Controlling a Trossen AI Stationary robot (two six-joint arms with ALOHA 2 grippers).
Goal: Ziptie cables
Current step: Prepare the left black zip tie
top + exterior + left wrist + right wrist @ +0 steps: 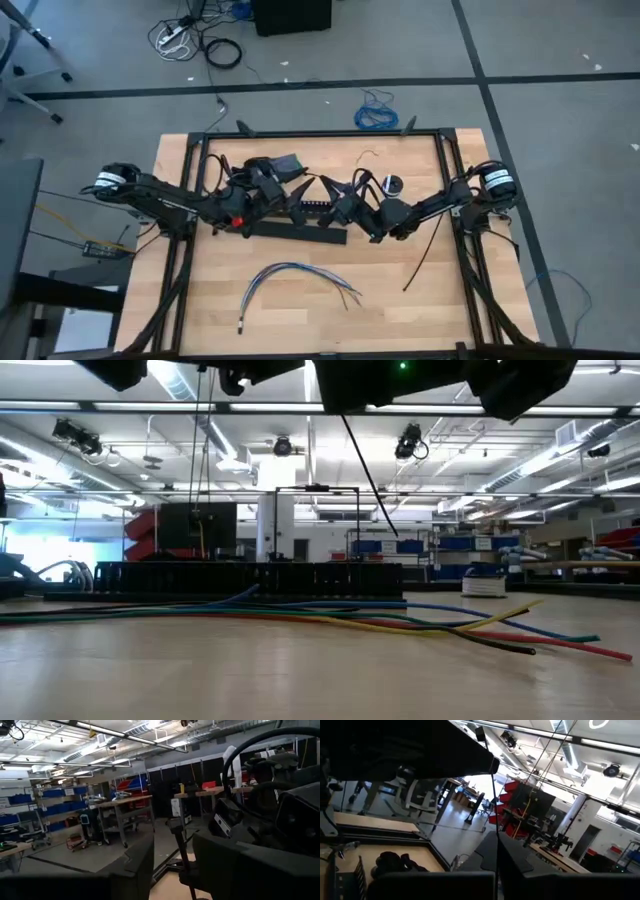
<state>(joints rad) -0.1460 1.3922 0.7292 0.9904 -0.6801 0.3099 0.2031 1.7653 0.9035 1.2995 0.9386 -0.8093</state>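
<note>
Cables (297, 279) loose on table, apart from both raised pincers; right pincer (352, 197) gripping ziptie (368, 475).

On your table (200, 300) the cables (295, 277) lie near the front, about centre. Behind them sits the slotted channel (300, 230), and above it the 2 grippers meet: left gripper (285, 200) to its left, right gripper (345, 205) to its right. 1 ziptie (425, 250) lies to the right.
</note>
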